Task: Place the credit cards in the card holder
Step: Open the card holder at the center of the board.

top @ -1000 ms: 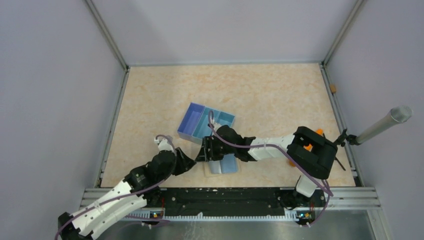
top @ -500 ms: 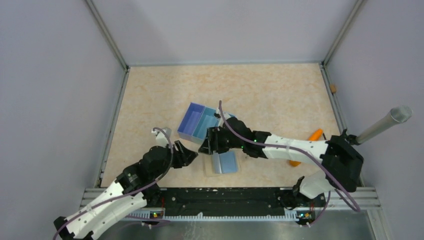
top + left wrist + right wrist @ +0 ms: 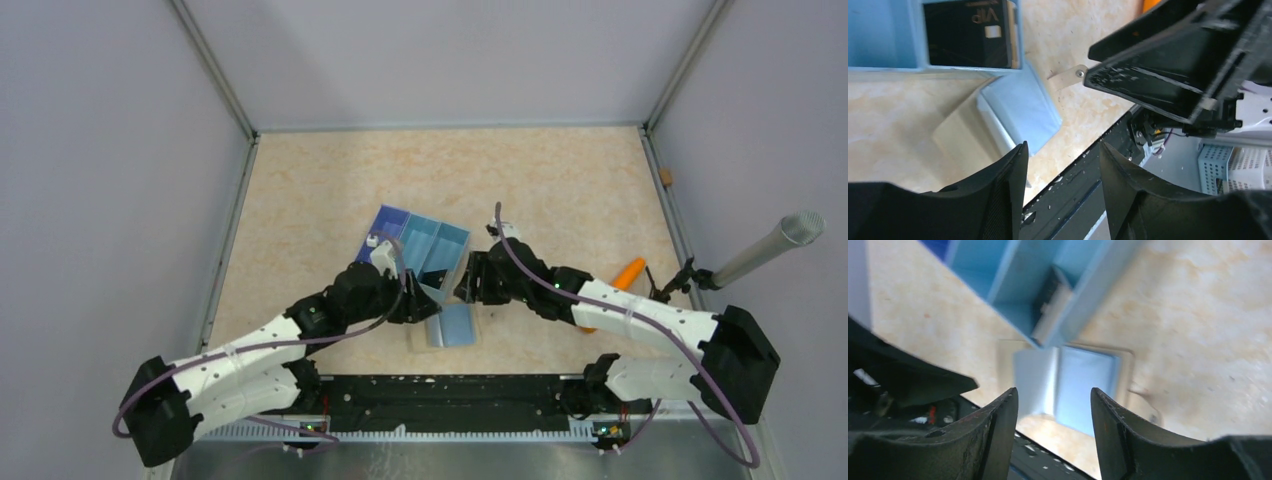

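Left wrist, credit cards [image 3: 1023, 105] in blue tray [image 3: 955, 135], just beyond parted, empty left fingers [image 3: 993, 200]

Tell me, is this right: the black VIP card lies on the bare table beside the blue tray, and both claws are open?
Not quite. The black VIP card lies inside a compartment of the blue tray, not on the bare table, as the left wrist view shows. The left claw and right claw are open.

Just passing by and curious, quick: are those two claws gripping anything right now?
Left gripper: open, holding nothing.
Right gripper: open, holding nothing.
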### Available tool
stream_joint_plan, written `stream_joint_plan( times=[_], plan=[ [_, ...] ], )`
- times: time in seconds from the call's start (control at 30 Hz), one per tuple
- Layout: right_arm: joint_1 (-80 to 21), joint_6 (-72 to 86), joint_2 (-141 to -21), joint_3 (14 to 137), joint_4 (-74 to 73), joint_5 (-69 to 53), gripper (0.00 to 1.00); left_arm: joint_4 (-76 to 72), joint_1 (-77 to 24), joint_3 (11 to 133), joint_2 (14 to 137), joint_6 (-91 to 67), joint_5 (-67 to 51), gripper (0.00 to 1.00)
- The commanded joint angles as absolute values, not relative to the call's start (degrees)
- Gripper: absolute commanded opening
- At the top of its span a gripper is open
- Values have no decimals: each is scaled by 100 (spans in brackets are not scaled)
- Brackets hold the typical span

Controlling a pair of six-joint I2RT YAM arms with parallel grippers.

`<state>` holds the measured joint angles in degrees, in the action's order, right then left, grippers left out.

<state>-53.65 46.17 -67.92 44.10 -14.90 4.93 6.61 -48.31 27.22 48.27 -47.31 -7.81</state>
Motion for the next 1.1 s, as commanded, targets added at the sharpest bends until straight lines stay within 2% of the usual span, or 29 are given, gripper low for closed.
stream_joint_plan(
  times=[0.0,0.13,0.37,1.07],
  plan=[
    [-5108,4805,-6442,3930,-1587,476,53,-495,-5277,3051,5464,-4744,-1078,57],
    [-5043,4840,-6451,3690,-1488,372,51,-617,-5644,3208,6170,-4620,-908,56],
    [-5040,4925,-6724,3372,-1017,-172,44,-760,-5717,3003,6961,-4549,-739,50],
    [-5192,5212,-7640,2918,-475,-590,28,-431,-5713,1930,6720,-4913,101,40]
  ],
)
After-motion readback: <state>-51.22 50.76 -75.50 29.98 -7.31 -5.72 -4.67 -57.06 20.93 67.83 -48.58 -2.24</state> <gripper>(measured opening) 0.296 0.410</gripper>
